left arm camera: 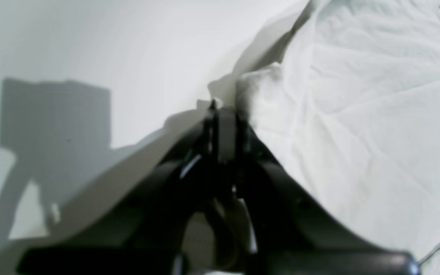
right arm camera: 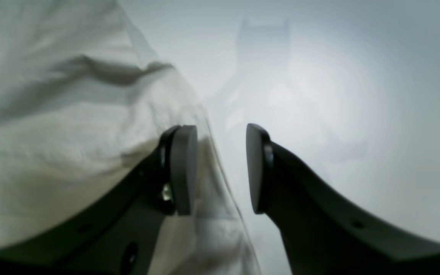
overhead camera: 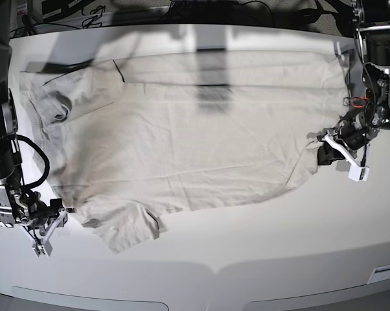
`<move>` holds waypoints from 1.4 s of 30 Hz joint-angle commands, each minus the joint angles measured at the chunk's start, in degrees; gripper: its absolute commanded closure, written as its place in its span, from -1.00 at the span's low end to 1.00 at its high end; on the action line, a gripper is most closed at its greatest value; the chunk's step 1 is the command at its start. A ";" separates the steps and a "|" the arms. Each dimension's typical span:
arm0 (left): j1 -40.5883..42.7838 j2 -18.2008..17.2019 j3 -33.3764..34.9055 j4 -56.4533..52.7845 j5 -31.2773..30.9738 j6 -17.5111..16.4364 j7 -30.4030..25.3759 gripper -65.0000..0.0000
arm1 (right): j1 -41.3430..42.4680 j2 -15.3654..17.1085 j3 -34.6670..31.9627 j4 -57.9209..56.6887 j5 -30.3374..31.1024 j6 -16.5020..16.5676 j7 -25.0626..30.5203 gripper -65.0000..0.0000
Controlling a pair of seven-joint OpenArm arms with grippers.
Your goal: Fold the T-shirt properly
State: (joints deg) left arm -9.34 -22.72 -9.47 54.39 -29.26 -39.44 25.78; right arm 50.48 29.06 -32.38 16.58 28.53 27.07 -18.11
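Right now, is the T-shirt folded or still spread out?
Spread out. In the base view the T-shirt lies flat on the table, no fold made. The left gripper pinches one edge.

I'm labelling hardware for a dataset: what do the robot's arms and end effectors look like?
Both arms are black with exposed cabling. The right end effector has curved black fingers tipped with flat grey oval pads. The left end effector carries a white bracket and thin red wiring.

Plain pale beige T-shirt (overhead camera: 195, 136) — white table (overhead camera: 260, 253) — black jaws.
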 commanded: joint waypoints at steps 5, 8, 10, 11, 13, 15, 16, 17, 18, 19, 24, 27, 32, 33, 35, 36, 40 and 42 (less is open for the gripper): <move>-0.46 -1.11 -0.28 1.01 -0.81 -0.56 0.04 1.00 | 0.20 0.13 0.13 0.63 0.17 -1.25 6.01 0.33; 0.20 -1.11 -0.28 1.01 -0.81 -0.56 -0.11 1.00 | -2.29 -0.11 0.13 0.63 0.15 -2.47 9.29 0.33; 0.66 -1.14 -0.28 1.01 -0.79 -0.56 -0.31 1.00 | -3.41 -0.37 0.13 0.63 0.11 -2.58 10.71 0.33; 0.81 -1.14 -0.28 1.01 -0.79 -0.56 -0.35 1.00 | -3.74 -0.68 0.13 0.63 -0.35 -3.23 10.58 0.33; 0.83 -1.11 -0.28 1.01 -0.81 -0.56 -0.28 1.00 | -4.35 -1.36 0.13 0.63 -2.73 -5.22 10.36 0.33; 0.81 -1.11 -0.28 1.01 -0.81 -0.56 -0.28 1.00 | -4.98 -2.01 0.13 0.63 -4.70 -7.54 10.34 0.33; 0.81 -1.11 -0.28 1.01 -0.79 -0.56 -0.26 1.00 | -5.27 -2.21 0.13 0.61 -4.81 -8.31 10.34 0.33; 0.90 -1.11 -0.26 1.01 -0.81 -0.56 -0.28 1.00 | -5.35 -2.29 0.13 0.61 -4.76 -8.90 10.34 0.33; 0.92 -1.14 -0.28 1.01 -0.79 -0.56 -0.28 1.00 | -5.46 -2.40 0.13 0.61 -4.74 -9.09 10.36 0.33; 0.94 -1.11 -0.28 1.01 -0.79 -0.56 -0.28 1.00 | -5.55 -2.47 0.13 0.61 -4.74 -9.16 10.29 0.33; 0.92 -1.14 -0.28 1.01 -0.79 -0.56 -0.31 1.00 | -5.62 -2.95 0.13 0.61 -4.68 -8.70 6.73 0.34; 0.92 -1.14 -0.28 1.01 -0.79 -0.56 -0.31 1.00 | -5.60 -2.89 0.13 0.61 -4.28 -7.10 4.87 0.51; 0.92 -1.14 -0.28 1.01 -0.79 -0.56 -0.31 1.00 | -5.60 -2.86 0.13 0.61 -4.33 -7.13 2.60 0.89; 0.92 -1.14 -0.28 1.01 -0.81 -0.56 -0.31 1.00 | -5.60 -2.86 0.13 0.61 -4.33 -7.13 2.60 0.96; 0.92 -1.11 -0.28 1.01 -0.81 -0.56 -0.28 1.00 | -5.60 -2.84 0.13 0.61 -4.37 -7.13 2.64 1.00; 0.92 -1.11 -0.28 1.01 -0.81 -0.56 -0.31 1.00 | -5.60 -2.84 0.13 0.61 -4.44 -7.17 2.82 1.00; 0.92 -1.11 -0.26 1.01 -0.81 -0.56 -0.28 1.00 | -5.57 -2.60 0.13 0.63 -4.74 -7.43 7.80 1.00; 0.94 -1.11 -0.28 1.01 -0.81 -0.56 -0.28 1.00 | -5.53 -2.56 0.13 0.66 -4.70 -7.41 9.33 1.00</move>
State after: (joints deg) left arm -7.79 -22.87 -9.50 54.63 -30.09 -39.62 25.52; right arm 43.42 25.89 -32.38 16.95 24.12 19.94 -8.82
